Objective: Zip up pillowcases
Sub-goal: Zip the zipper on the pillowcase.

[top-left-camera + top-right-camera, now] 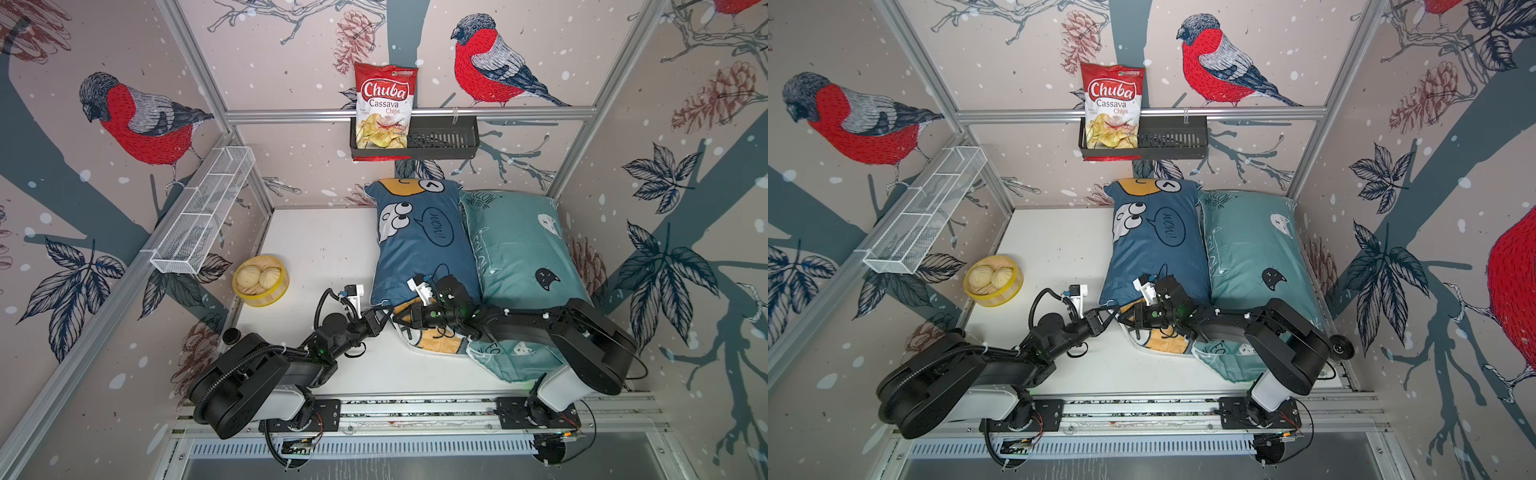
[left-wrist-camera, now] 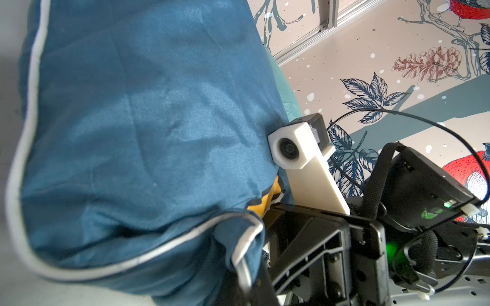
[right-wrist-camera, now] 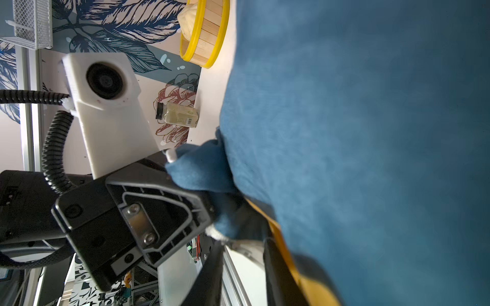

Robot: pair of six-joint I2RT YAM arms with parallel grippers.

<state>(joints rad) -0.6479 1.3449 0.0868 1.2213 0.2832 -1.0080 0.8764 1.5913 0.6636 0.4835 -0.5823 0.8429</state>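
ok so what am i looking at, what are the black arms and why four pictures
Two robot arms stand at a table, each ending in a two-finger gripper. Two pictures look down from overhead; the other two come from cameras on the arms' wrists. On the table lie a dark blue pillowcase and a teal pillowcase, plus a steamer of buns. The left gripper is shut on the blue one's near corner. The right gripper is at the same end; its grip I cannot tell.

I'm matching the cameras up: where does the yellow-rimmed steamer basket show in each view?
Top views: steamer basket left of the dark blue pillowcase.
Left wrist: not in it.
Right wrist: cut off by the frame, past the pillowcase's edge.
Shared landmark: the dark blue pillowcase, in all four.
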